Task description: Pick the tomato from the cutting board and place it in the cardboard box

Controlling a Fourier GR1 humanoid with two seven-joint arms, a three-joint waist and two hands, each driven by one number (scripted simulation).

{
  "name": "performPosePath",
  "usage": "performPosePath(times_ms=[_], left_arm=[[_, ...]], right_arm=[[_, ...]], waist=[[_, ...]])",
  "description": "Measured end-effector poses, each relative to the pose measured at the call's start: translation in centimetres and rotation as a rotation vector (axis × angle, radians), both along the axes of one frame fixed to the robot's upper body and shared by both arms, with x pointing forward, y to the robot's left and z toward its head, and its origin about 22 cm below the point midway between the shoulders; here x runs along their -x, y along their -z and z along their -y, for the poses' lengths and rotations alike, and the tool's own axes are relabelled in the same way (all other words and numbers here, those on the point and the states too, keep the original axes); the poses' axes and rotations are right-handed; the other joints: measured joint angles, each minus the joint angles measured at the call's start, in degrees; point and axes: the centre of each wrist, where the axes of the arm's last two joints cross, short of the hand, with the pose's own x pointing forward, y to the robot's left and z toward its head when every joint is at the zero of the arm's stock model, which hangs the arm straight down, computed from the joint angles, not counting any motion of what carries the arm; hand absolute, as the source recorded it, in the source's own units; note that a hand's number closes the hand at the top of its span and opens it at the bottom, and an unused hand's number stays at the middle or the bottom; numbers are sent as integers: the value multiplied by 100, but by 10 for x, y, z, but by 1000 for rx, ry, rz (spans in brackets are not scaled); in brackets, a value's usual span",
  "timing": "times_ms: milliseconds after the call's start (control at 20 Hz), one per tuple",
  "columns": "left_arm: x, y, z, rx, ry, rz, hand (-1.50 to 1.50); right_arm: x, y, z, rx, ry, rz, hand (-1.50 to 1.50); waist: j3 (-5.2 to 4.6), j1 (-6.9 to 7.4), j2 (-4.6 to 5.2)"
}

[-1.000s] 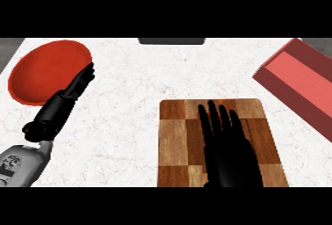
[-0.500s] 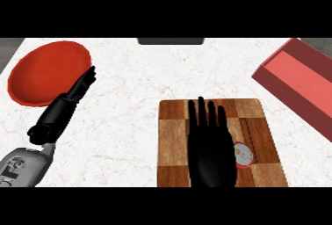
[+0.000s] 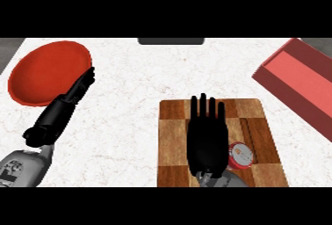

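- Surface (image 3: 142, 132): I see white marble.
- Cardboard box (image 3: 299, 81): red, far right.
- Cutting board (image 3: 220, 145): front-centre.
- R hand (image 3: 207, 136): flat over board, fingers straight.
- L hand (image 3: 65, 105): fingers extended, by red plate (image 3: 45, 72).
- Tomato (image 3: 241, 154): on board, touching R hand's right edge.

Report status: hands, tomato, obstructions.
Right hand open, flat over cutting board. Left hand open by red plate. Tomato ungrasped beside right hand. Box path unobstructed.
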Motion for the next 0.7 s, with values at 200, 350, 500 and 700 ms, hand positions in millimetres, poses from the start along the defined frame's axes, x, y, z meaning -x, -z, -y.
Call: performPosePath(times_ms=[200,350,500,700], left_arm=[[1,-2,-3,-3,-6,3,0],[-2,0,-7,-2,-7,0,0],[-6,-6,-6,-2,-7,-1,0],[-5,1,2,-2,-9,-1,0]], right_arm=[[-7,4,2,13,22,-1,-150],[-8,10,7,17,30,-14,-150],[-17,12,10,8,36,-25,-150],[-25,23,12,8,49,-40,-150]], waist=[[1,-7,1],[1,-20,2],[2,-21,3],[2,-20,6]])
